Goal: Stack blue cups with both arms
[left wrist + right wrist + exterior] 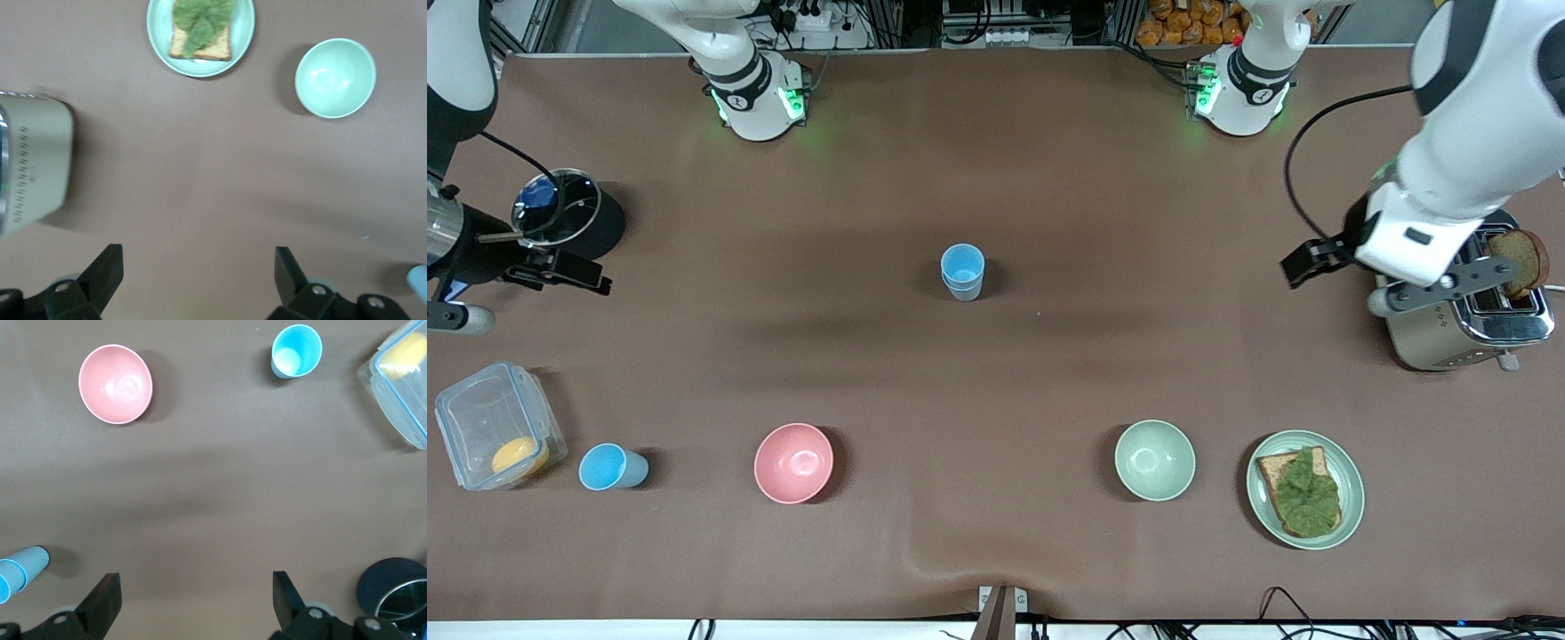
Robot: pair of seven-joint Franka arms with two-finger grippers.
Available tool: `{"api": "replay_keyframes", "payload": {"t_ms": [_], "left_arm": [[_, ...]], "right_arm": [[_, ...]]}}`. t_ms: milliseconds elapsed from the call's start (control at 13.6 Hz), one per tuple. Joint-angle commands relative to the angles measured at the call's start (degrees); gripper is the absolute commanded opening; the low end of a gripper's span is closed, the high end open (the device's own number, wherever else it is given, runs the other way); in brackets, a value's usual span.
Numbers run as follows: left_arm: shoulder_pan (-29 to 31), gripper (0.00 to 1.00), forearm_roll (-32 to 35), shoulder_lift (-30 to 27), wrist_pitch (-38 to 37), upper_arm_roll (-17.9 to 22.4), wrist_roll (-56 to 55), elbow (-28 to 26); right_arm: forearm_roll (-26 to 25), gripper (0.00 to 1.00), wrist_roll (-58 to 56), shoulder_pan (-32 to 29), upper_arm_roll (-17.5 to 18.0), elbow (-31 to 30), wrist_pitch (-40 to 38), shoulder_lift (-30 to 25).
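Observation:
Two pale blue cups [962,271] stand nested one inside the other at the middle of the table; they also show in the right wrist view [20,568]. A brighter sky-blue cup [611,468] stands alone near the front edge at the right arm's end, beside a clear container, and shows in the right wrist view [295,351]. My left gripper [1445,286] is open and empty, up over the toaster's side [199,267]. My right gripper [454,267] is open and empty, up beside the black pot [195,590].
A pink bowl [793,463] and a pale green bowl [1154,460] stand near the front edge. A plate [1352,484] holds toast with lettuce. A toaster [1463,333] holds bread. A black pot [596,222] and a clear container [489,422] stand at the right arm's end.

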Motion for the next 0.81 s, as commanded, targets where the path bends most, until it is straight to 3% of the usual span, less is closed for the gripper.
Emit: {"api": "replay_keyframes", "payload": {"t_ms": [0, 220, 440, 733], "left_arm": [[-1.5, 1.0, 0.2, -3.0, -2.0, 5.8, 7.5, -0.5], [-1.5, 1.0, 0.2, -3.7, -1.9, 7.3, 9.5, -0.6], [-4.3, 1.0, -0.5, -3.7, -1.6, 11.4, 12.9, -0.4], [-5.2, 1.0, -1.8, -4.2, -1.6, 11.5, 14.1, 0.0]], "right_arm": [[0.6, 1.0, 0.7, 1.4, 0.0, -2.3, 1.4, -2.0], [0.6, 1.0, 0.7, 1.3, 0.0, -2.8, 1.8, -2.0], [0.7, 1.0, 0.6, 1.3, 0.0, -3.6, 2.1, -2.2], [0.6, 1.0, 0.6, 1.4, 0.0, -4.0, 2.4, -2.2]]}}
